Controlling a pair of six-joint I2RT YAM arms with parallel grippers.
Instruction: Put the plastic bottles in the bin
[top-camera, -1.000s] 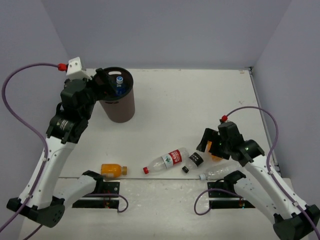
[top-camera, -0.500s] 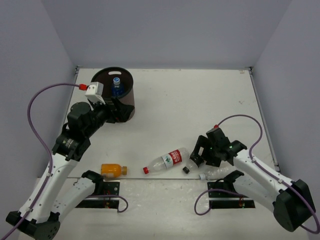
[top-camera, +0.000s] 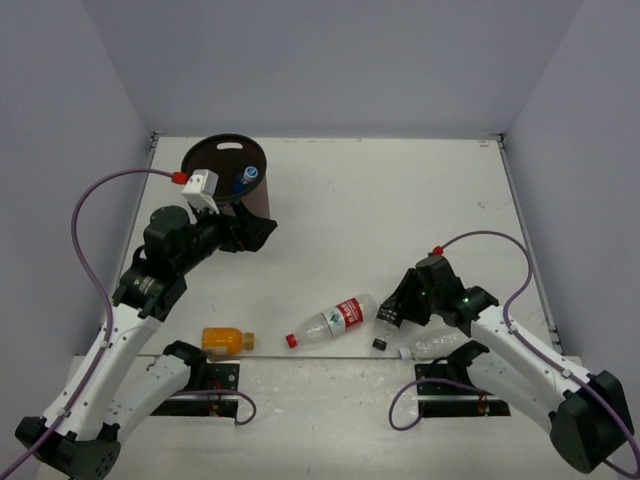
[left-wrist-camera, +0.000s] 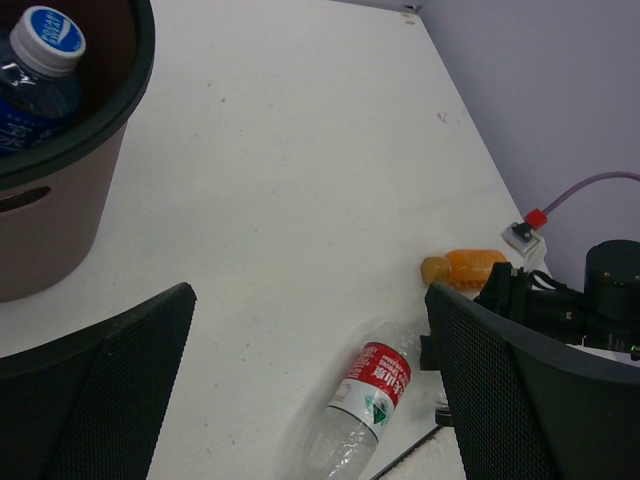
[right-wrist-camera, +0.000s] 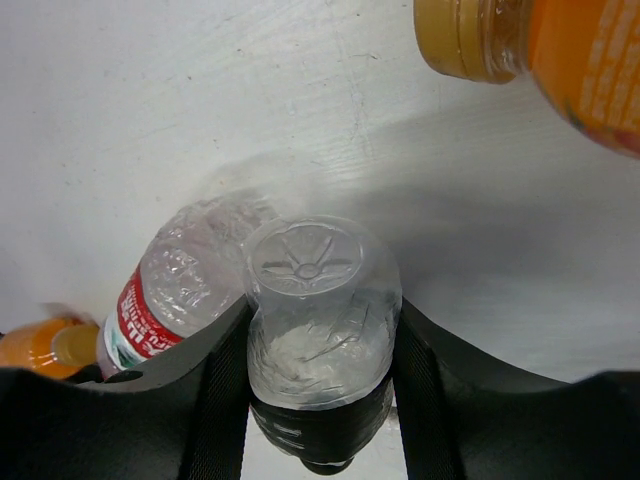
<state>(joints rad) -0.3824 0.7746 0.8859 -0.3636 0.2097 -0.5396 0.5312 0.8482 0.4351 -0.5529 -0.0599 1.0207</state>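
The bin (top-camera: 200, 158), dark brown with a black rim, stands at the far left and holds a blue-labelled bottle (top-camera: 248, 178) (left-wrist-camera: 35, 70). My left gripper (top-camera: 258, 232) (left-wrist-camera: 310, 390) hangs open and empty just right of the bin (left-wrist-camera: 60, 200). My right gripper (top-camera: 392, 310) (right-wrist-camera: 320, 375) is shut on the black-labelled bottle (right-wrist-camera: 320, 320), whose cap end (top-camera: 380, 344) pokes out. Beside it lie the red-labelled bottle (top-camera: 335, 320) (left-wrist-camera: 375, 400) (right-wrist-camera: 165, 290) and a plain clear bottle (top-camera: 435, 345). One orange bottle (top-camera: 227, 340) lies at the front left, another (left-wrist-camera: 472, 266) (right-wrist-camera: 560, 50) by the right gripper.
The arm bases and mounting plates (top-camera: 195, 385) sit along the near edge. Purple cables (top-camera: 505, 250) loop over both arms. Grey walls close in the table (top-camera: 400, 200) on three sides.
My right gripper moved left and shut on the black-labelled bottle. My left arm drew back from over the bin, toward the table's middle, still open.
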